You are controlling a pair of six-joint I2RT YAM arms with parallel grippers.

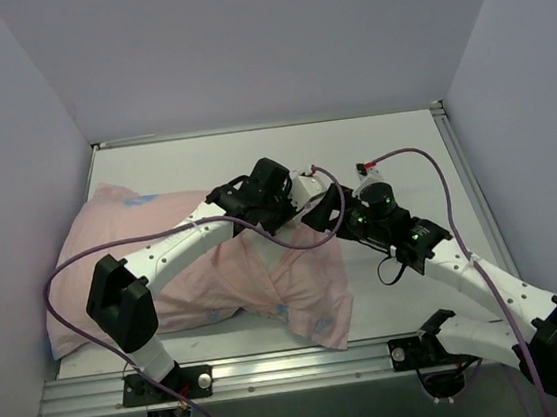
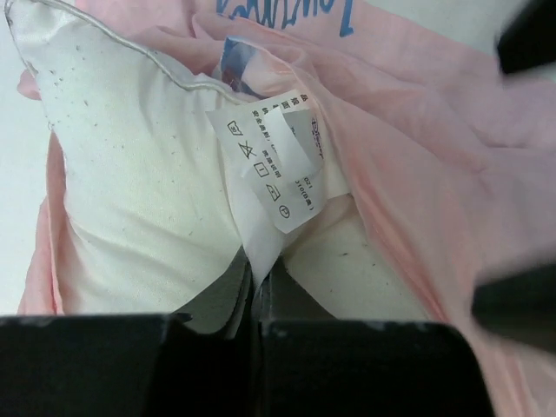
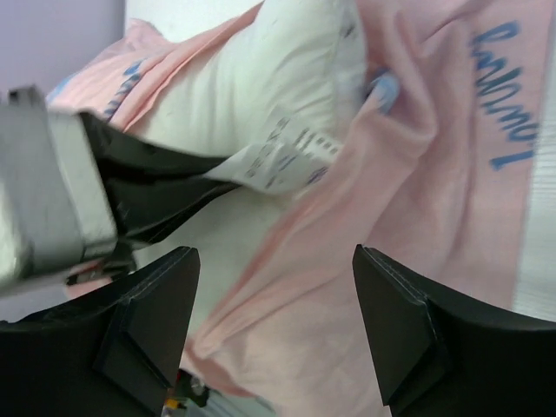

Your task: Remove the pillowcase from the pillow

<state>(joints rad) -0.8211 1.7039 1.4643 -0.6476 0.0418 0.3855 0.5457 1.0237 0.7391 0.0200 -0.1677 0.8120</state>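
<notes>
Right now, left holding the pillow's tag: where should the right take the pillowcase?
The loose pink pillowcase fold bunched beside the bared white pillow corner. Come from the right, fingers straddling the fold; it stands off the pillow, so probably pinches clean.

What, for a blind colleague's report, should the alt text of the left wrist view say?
The left gripper is shut on the tag of the white pillow. The pink pillowcase lies bunched around the pillow's bare end, with blue print showing at the top.
</notes>
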